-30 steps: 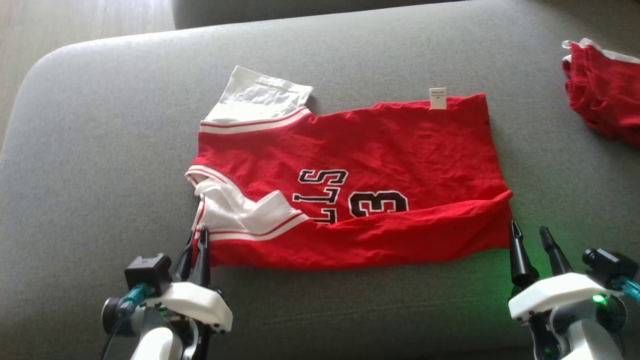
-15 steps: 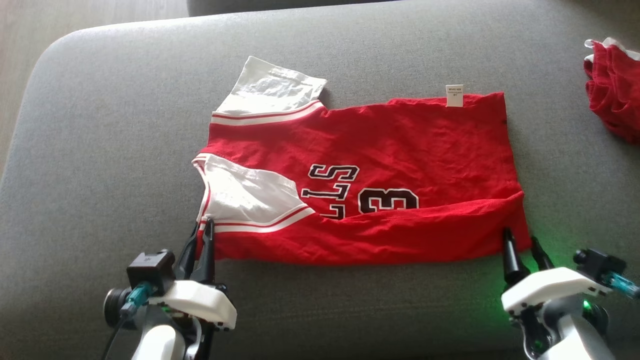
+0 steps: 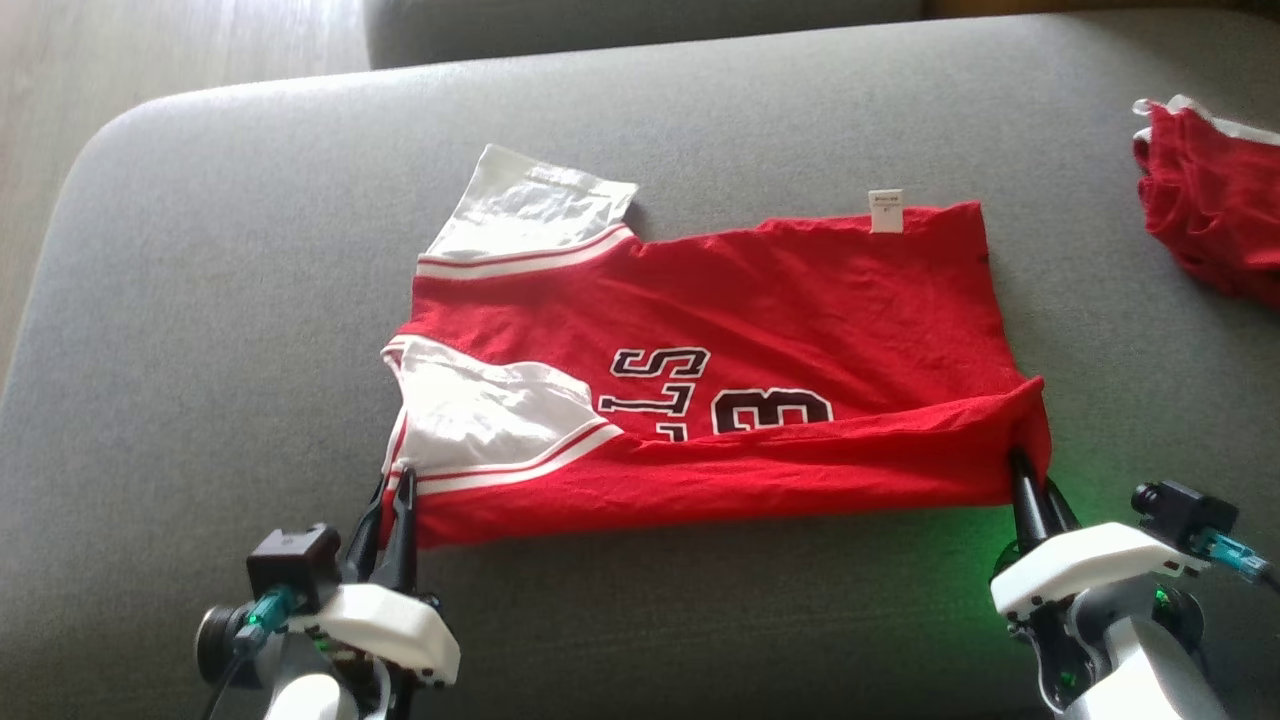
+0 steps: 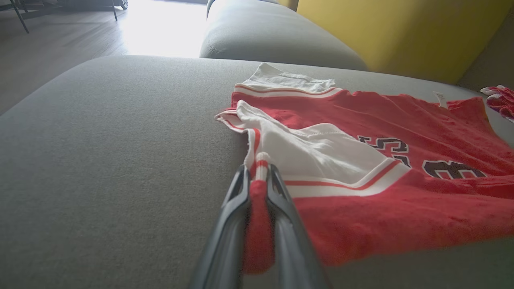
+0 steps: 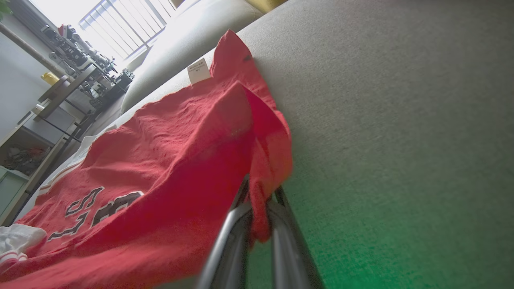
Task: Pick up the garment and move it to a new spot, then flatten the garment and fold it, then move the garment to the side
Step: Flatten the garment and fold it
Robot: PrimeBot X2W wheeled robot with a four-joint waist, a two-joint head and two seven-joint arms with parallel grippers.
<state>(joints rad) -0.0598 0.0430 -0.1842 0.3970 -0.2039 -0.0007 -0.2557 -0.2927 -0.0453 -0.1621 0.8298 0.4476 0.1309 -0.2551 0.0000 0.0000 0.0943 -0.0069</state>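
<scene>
Clamped narrow on cloth, the left end effector (image 3: 392, 492) pinches the near left corner of the garment (image 3: 800, 300), with a roll of red and white trim squeezed between its jaws. The right end effector (image 3: 1032, 475) grips the near right corner in the same way, and the red cloth bunches over its tips. Between them the near edge is raised slightly and turned toward the far side as a long band. The rest of the garment lies spread and fairly smooth in the middle of the grey sofa cushion (image 3: 230, 250). By the look of it, the move to a new spot and most of the flattening are done and the first fold is only begun. The remaining folds and the move to the side are yet to come. The turned band covers the lower part of the lettering (image 3: 660, 375). The print on the label (image 3: 886, 210) at the far edge is too small to read. Whether each grip takes one layer or two cannot be told. Another red cloth (image 3: 1210, 220) at the far right is cut off by the picture's edge.
</scene>
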